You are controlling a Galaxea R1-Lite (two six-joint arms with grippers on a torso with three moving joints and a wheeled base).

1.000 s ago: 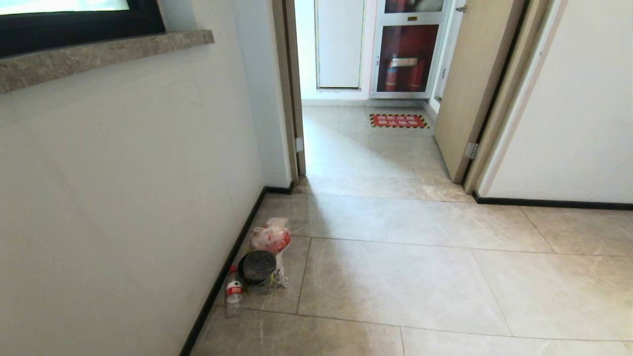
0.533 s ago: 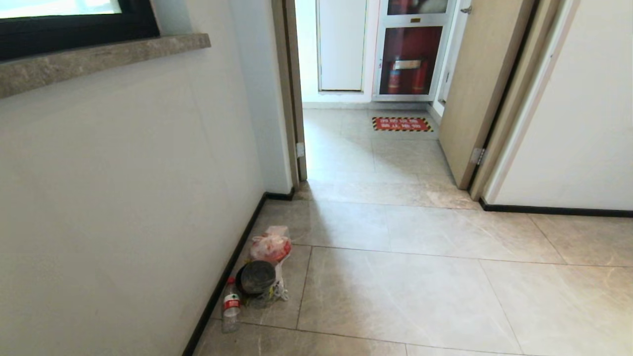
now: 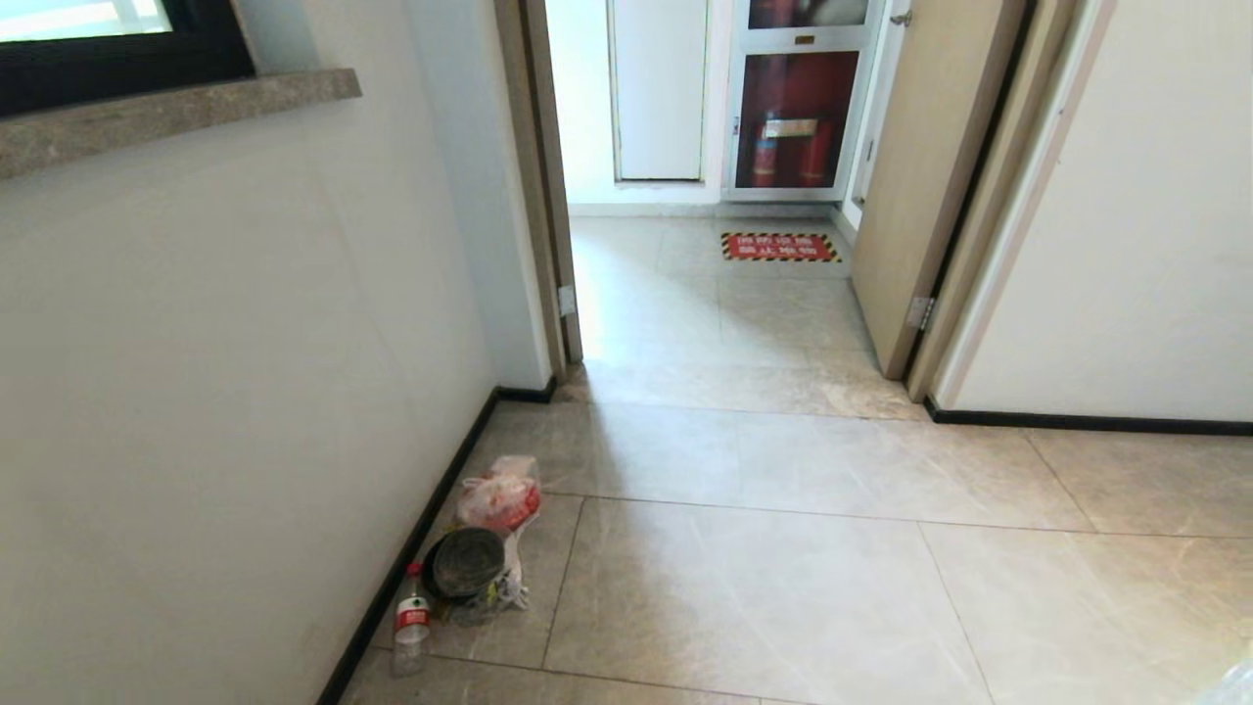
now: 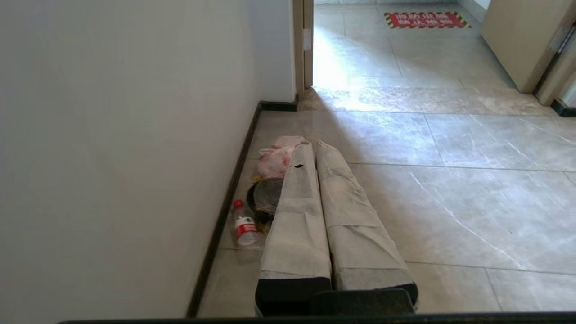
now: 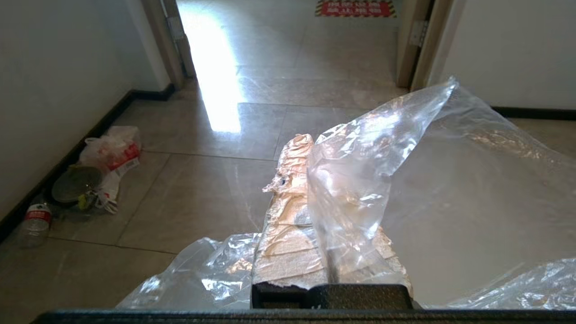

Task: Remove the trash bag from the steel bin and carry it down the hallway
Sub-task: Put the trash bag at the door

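The trash bag (image 5: 360,171) is clear crinkled plastic, and it drapes over and around my right gripper (image 5: 310,148), which is shut on it well above the hallway floor (image 3: 783,587). A corner of the bag (image 3: 1235,683) shows at the bottom right of the head view. My left gripper (image 4: 312,145) is shut with nothing in it, its taped fingers (image 4: 297,216) pressed together and pointing along the left wall. The steel bin is out of view.
Litter lies by the left wall's black skirting: a pink-red plastic bag (image 3: 499,494), a round black bowl (image 3: 468,563) and a small water bottle (image 3: 411,622). Ahead is a doorway (image 3: 685,323) with an open wooden door (image 3: 930,176) on its right, a red floor sign (image 3: 780,247) and a fire-extinguisher cabinet (image 3: 793,117).
The whole head view has shifted left and the litter has slid down the picture, so the camera has moved. A corner of the clear bag now shows at the bottom right.
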